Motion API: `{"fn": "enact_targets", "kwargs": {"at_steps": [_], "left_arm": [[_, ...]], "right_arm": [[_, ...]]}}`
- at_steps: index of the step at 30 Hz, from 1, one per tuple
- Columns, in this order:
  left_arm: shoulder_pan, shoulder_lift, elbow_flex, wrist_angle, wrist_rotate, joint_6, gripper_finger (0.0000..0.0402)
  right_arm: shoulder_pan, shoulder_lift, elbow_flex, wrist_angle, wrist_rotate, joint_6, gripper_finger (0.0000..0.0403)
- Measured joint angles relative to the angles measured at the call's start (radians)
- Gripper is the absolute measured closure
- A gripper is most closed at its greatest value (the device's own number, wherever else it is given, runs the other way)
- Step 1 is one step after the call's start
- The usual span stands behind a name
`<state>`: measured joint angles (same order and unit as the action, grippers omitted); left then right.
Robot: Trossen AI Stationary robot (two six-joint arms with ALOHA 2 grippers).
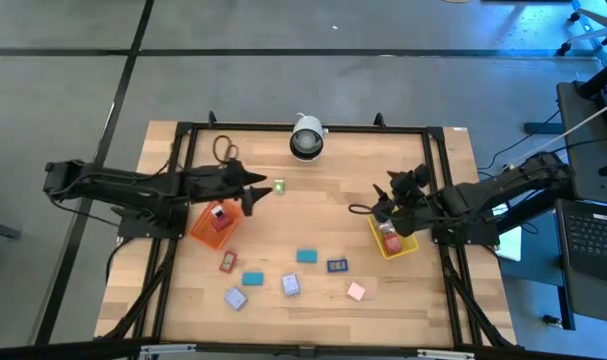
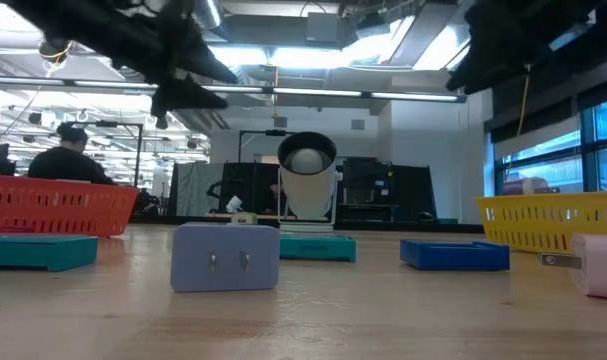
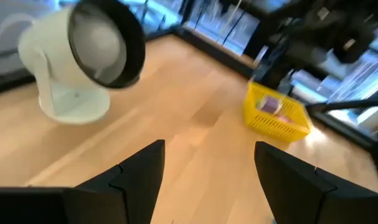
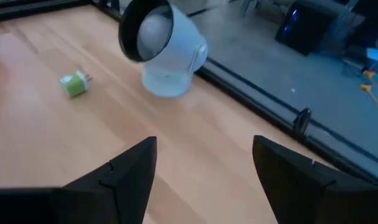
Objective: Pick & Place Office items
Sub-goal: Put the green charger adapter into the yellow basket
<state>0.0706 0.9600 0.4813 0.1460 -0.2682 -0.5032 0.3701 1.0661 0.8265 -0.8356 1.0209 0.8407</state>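
**Caller:** Along the near half of the table (image 1: 403, 300) lie most of the office items: a red block (image 1: 227, 262), a teal block (image 1: 253, 279), two lavender blocks (image 1: 234, 298) and (image 1: 290, 285), a second teal one (image 1: 306, 256), a dark blue block (image 1: 337, 265) and a pink block (image 1: 356, 291), all apart from one another.

**Analyst:** And a green piece (image 1: 280, 186) sits alone farther back, just off the left gripper (image 1: 257, 189). Those fingers stand apart with nothing between them.

**Caller:** That gripper hangs above the wood beside the orange tray (image 1: 205, 232), which has a red item inside.

**Analyst:** Over on the other side, the right gripper (image 1: 387, 192) hovers by the yellow tray (image 1: 407, 247), fingers (image 4: 129, 168) spread wide and empty. A pinkish item rests in that tray.

**Caller:** At the far edge stands the white lamp (image 1: 306, 136). From table height, a person (image 2: 68, 160) is seated in the room behind.
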Motion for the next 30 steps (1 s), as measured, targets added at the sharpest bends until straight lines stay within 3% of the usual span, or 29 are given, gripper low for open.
{"fn": "enact_targets", "kwargs": {"at_steps": [15,26,30], "left_arm": [[0.061,0.400,0.183,-0.127,-0.026,-0.150,0.0155],[0.131,0.581,0.431,-0.520,0.023,-0.218,0.0149],[0.147,0.602,0.500,-0.567,0.041,-0.221,0.0149]], "right_arm": [[-0.020,0.005,0.000,0.059,0.041,-0.142,0.0157],[-0.015,0.005,0.000,0.080,0.037,-0.199,0.0158],[0.004,0.007,0.000,0.081,0.042,-0.203,0.0158]]}}
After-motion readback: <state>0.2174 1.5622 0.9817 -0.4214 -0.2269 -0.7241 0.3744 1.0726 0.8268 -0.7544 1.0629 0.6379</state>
